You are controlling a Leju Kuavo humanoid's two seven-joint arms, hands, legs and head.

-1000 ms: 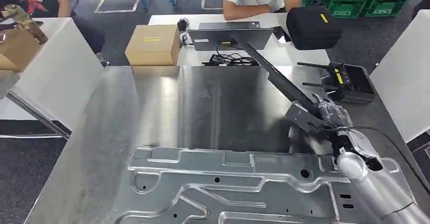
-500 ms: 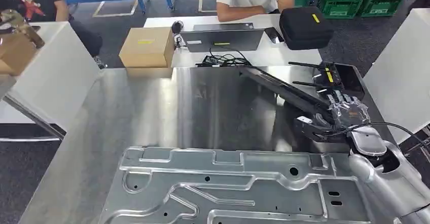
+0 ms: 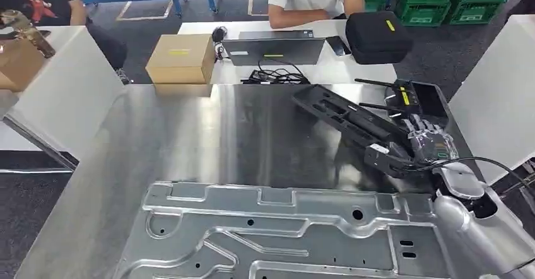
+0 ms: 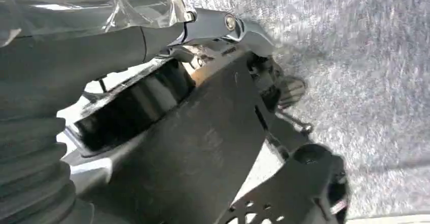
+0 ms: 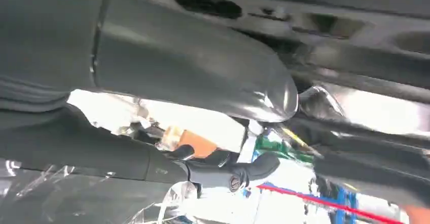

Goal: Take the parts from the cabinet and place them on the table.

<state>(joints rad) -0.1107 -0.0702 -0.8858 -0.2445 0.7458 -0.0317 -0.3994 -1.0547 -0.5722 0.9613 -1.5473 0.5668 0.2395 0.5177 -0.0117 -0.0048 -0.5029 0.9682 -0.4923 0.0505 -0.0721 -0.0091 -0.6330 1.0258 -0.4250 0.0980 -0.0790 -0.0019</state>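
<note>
right hand (image 3: 430,145) open beside long black part (image 3: 344,112) on steel table (image 3: 189,140).

The left hand (image 4: 76,46) hangs over grey carpeted floor (image 4: 365,57), its grey ribbed cover (image 4: 30,178) near the camera, dark fingers (image 4: 223,24) stretched out with nothing in them, wrapped partly in clear plastic (image 4: 91,3).

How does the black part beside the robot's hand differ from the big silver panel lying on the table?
The black part is dark, matte, long and narrow; the silver panel is shiny, broad and much larger. The right hand is open beside one end of the black part; nothing holds the panel, which lies flat. Both have moulded recesses.
</note>
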